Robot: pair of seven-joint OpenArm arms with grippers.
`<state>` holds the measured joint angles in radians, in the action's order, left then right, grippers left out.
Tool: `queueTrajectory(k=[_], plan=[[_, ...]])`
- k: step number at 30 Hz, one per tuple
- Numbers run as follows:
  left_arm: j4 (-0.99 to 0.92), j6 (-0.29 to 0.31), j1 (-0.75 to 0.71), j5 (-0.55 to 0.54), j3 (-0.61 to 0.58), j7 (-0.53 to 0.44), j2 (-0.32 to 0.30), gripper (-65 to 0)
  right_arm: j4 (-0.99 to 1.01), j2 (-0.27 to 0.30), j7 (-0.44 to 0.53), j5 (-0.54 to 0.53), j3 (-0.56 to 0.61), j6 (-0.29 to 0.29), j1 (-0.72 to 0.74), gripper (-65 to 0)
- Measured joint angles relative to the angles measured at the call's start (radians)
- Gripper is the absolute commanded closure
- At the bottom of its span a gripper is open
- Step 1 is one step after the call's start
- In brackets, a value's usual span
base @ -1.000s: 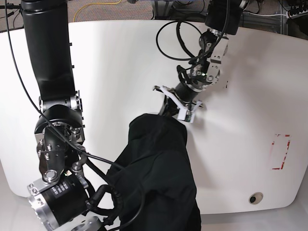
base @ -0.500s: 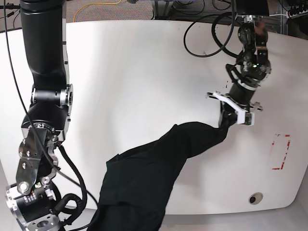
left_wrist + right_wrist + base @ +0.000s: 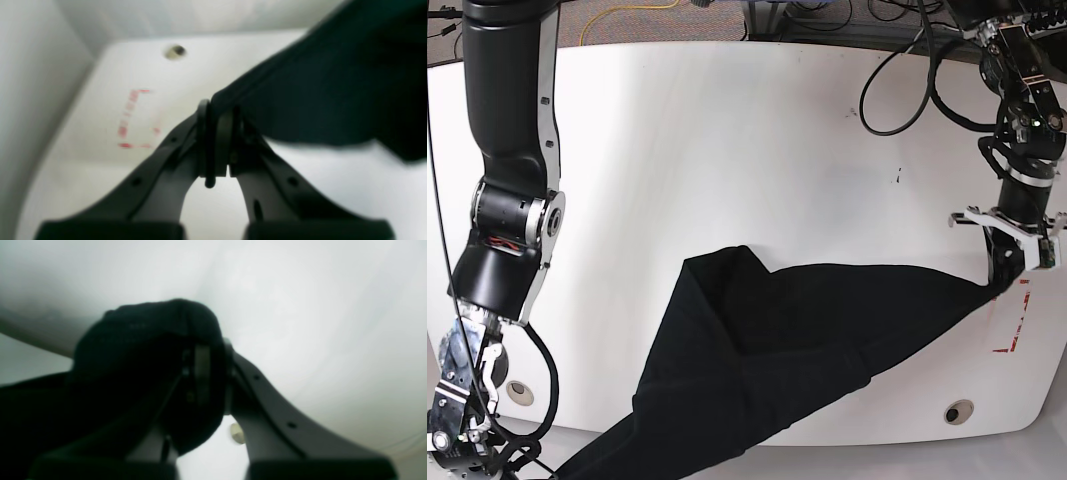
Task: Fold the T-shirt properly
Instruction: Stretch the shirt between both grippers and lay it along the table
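Observation:
The black T-shirt (image 3: 767, 350) is stretched in a long band across the front of the white table (image 3: 727, 150), from the bottom left edge to the right side. My left gripper (image 3: 999, 282) is at the right, shut on the shirt's far right tip well above the table. In the left wrist view the fingertips (image 3: 217, 113) pinch a thin fabric edge, and the T-shirt (image 3: 333, 90) runs off to the right. My right gripper (image 3: 210, 356) is shut on a thick bunch of the T-shirt (image 3: 140, 353). In the base view that gripper is below the frame's bottom left.
Red corner marks (image 3: 1012, 318) lie on the table just below the left gripper. A round hole (image 3: 958, 411) sits near the front right edge, and another hole (image 3: 520, 392) at the front left. The right arm's black links (image 3: 507, 150) stand along the left side. Cables (image 3: 907, 90) hang at the back right.
My left gripper has pulled its end of the shirt far to the right. The right arm has swung left and down out of frame, so the bunched shirt is drawn out wide.

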<state>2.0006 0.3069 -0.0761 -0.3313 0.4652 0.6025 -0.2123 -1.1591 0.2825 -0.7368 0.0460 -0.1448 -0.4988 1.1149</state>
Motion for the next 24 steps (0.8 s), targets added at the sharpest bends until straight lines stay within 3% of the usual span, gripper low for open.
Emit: queueTrajectory(k=[3,8,15,24], plan=[[0.0,0.054,0.075,-0.03,0.056,0.066,-0.031,0.0,0.083,-0.008,-0.003,-0.002,-0.043,-0.001,0.029,-0.2],[0.003,0.08,0.186,-0.058,0.144,0.17,-0.06,0.0,0.113,0.032,-0.005,-0.037,-0.089,-0.019,0.005,-0.2],[0.003,0.117,0.3,-0.074,0.145,0.277,-0.099,0.0,0.146,0.063,-0.06,-0.016,-0.142,-0.006,-0.055,-0.2],[0.001,0.112,0.405,-0.048,0.113,0.338,-0.11,0.0,0.129,0.047,-0.078,-0.017,-0.149,-0.008,-0.13,-0.2]])
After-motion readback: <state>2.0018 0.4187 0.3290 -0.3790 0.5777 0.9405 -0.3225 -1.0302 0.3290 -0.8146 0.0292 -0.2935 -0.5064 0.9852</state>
